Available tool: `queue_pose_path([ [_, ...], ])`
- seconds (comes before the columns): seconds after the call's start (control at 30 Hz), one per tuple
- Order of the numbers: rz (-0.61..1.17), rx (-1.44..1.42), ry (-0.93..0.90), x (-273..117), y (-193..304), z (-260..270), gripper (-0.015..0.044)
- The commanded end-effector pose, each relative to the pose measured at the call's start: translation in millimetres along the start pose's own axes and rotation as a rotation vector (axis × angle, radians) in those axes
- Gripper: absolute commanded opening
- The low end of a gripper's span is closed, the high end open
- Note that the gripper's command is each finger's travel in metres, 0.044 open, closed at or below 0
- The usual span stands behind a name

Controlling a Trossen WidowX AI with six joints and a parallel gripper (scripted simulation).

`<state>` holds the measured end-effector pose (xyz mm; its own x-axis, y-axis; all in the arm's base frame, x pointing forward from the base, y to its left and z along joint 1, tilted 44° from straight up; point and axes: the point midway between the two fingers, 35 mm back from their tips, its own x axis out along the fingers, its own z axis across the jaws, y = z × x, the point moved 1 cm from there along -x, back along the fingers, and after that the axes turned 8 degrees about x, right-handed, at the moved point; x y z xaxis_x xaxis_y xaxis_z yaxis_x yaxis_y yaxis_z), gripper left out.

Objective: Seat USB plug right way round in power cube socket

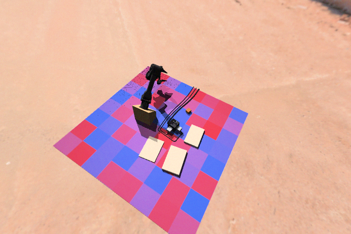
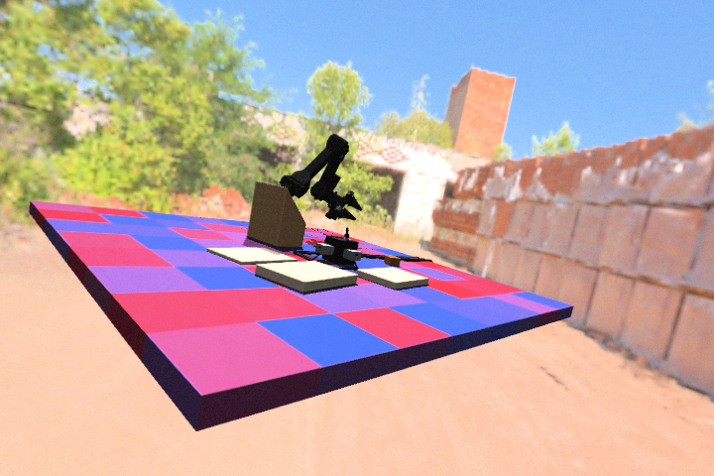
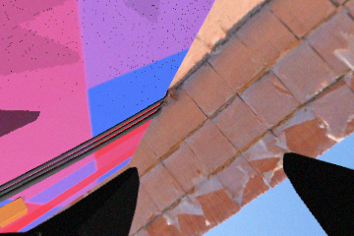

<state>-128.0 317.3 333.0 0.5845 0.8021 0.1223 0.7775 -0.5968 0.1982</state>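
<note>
ok so power cube (image 1: pixel 173 123) (image 2: pixel 341 245) too small to read, can't tell plug's depth or which way round. Gripper fingers cut off at wrist view's bottom edge. Brick wall (image 2: pixel 605 224) (image 3: pixel 224 113) runs off frame too.

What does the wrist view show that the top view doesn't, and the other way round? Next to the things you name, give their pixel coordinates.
Only the wrist view: blue sky beyond the brick wall.

Only the top view: the power cube (image 1: pixel 174 122) (image 2: pixel 342 243), three cream slabs (image 1: pixel 174 160) (image 2: pixel 306 274) and the tan wedge-shaped block (image 1: pixel 145 115) (image 2: pixel 273 215) under the arm.

Both: the gripper (image 1: pixel 165 76) (image 2: pixel 355 207) (image 3: pixel 209 167), standing open, the orange block (image 1: pixel 188 110) (image 2: pixel 392 261) (image 3: pixel 10 212), and dark cables (image 1: pixel 178 106) (image 3: pixel 77 147) across the checkered table top (image 1: pixel 126 176) (image 2: pixel 228 353) (image 3: pixel 131 103).
</note>
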Motion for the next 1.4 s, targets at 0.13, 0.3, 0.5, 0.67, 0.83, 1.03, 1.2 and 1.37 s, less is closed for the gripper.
queue_pose_path([
  [0.13,0.023,-0.039,0.027,25,1,2,0.0440],
  [0.3,0.090,-0.135,0.042,92,22,16,0.0440],
  [0.5,0.138,-0.239,-0.020,172,70,52,0.0440],
  [0.67,0.145,-0.291,-0.141,222,123,95,0.0440],
  [0.83,0.142,-0.245,-0.280,248,180,136,0.0440],
  [1.03,0.123,-0.179,-0.558,254,255,218,0.0440],
  [1.2,0.104,-0.052,-0.823,229,315,284,0.0440],
  [1.37,0.076,0.215,-1.088,174,366,337,0.0440],
])
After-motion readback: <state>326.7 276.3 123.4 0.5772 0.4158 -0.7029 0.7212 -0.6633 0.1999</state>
